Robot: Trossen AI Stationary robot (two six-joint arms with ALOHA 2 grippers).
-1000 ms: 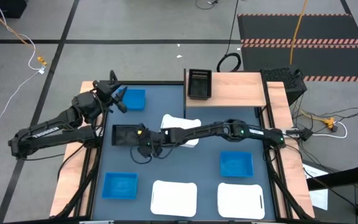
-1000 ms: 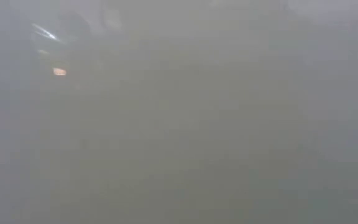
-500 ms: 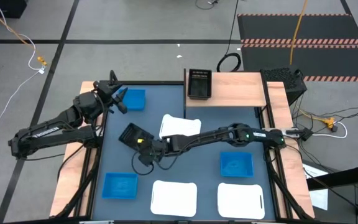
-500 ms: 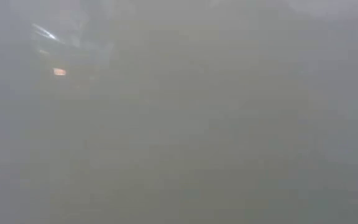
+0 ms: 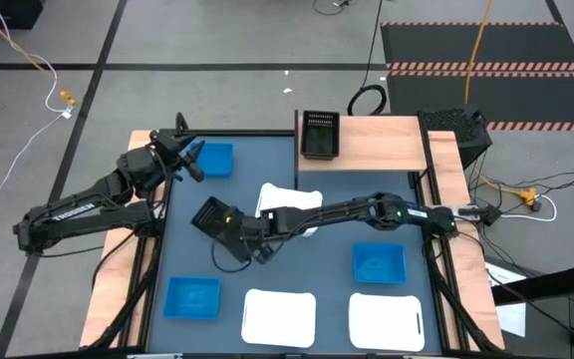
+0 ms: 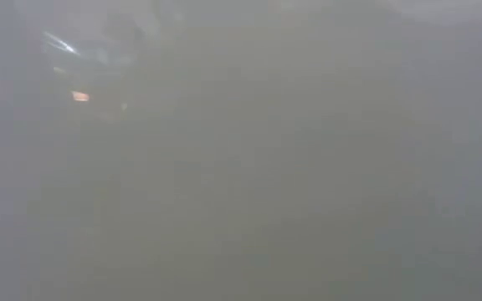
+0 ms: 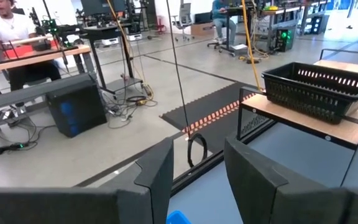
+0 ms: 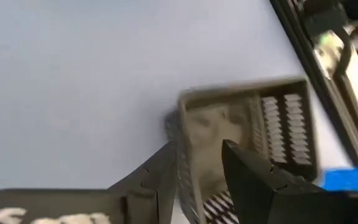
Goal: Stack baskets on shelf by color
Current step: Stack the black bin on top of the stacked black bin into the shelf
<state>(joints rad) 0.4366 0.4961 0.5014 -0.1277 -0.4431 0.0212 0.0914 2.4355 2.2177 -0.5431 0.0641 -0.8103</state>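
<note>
A robotics lab is being shown: desks [image 7: 36,59] carrying equipment, a computer tower [image 7: 76,109], floor cables [image 5: 28,60] and hazard-striped matting [image 5: 486,68] are being displayed.

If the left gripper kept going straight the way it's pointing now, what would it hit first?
Judging by the left wrist view, the left gripper, fingers apart, aims past the table's far edge at open floor. The black basket on the shelf sits off to one side, probably clear; depth is uncertain.

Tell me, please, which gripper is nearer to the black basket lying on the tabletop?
The right. The right gripper is part open at the rim of the black basket, not yet gripping it; the left gripper is open beside the far blue basket, well apart from it.
</note>
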